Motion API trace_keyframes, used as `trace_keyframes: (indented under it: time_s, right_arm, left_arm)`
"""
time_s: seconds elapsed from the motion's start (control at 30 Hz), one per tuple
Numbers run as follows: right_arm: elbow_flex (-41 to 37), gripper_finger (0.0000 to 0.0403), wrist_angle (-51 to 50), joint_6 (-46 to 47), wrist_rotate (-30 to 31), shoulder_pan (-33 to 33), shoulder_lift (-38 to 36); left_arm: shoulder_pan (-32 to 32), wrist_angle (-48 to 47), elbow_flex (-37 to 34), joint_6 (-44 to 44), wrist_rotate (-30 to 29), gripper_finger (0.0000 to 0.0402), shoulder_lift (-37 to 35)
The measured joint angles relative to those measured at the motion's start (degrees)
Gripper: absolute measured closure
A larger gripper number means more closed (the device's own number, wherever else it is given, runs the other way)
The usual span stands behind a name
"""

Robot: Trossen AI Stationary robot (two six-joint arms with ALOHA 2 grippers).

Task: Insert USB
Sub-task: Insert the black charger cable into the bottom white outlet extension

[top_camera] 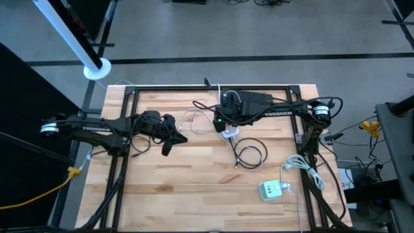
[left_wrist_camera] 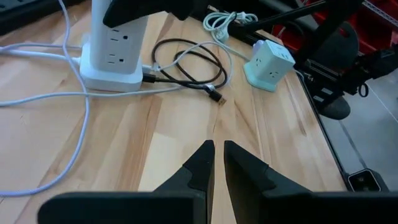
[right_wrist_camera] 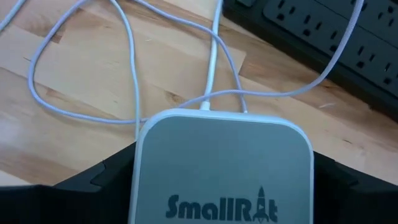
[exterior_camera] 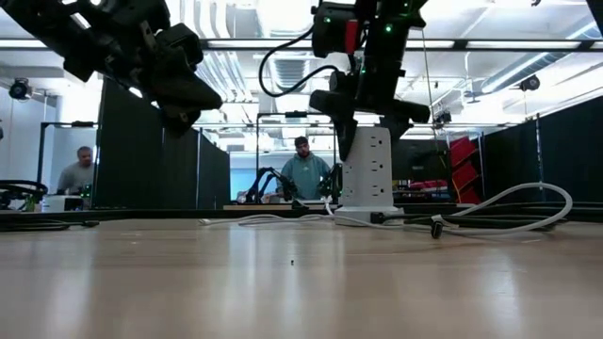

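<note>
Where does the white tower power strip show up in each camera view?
High view: the white tower power strip sits centre, under the right gripper.
Low view: upright, centre-right.
Left wrist view: upper left.
Right wrist view: its top fills the bottom.
Shared landmark: the coiled black cable beside it.
</note>
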Motion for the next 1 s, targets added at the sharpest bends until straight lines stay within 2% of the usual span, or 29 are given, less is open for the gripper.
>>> trace_keyframes:
  time_s: [0.07,0.2,0.4,0.63,0.83,1.0]
  right_arm:
    - [0.0,0.0109,0.7,-3.2,-0.3,0.0,-0.2]
    - [1.5,0.0109,-1.9,-3.4,-1.0,0.6,-0.4]
    - [7.1,0.0109,-3.8,-7.5,-1.5,2.0,-0.7]
    - [14.0,0.0109,-10.9,-9.1,-1.7,4.8,-0.7]
    - [20.0,0.0109,-8.6,-9.1,-2.9,9.1,-0.1]
    - [22.9,0.0109,-5.0,-6.4,-2.0,12.2,4.1]
  left_arm:
    - [0.0,0.1,0.0,-0.2,0.0,0.0377,-0.7]
    - [-0.5,0.1,0.0,-0.2,0.0,0.0377,-3.6]
    - [-0.6,-0.2,0.0,-0.2,0.7,0.0377,-9.6]
    - [-0.6,-0.3,0.0,-2.2,1.5,0.0377,-16.9]
    - [-0.6,-0.1,0.0,-3.8,3.7,0.0377,-23.9]
    - [-0.6,0.0,0.0,-3.8,3.7,0.0377,-28.4]
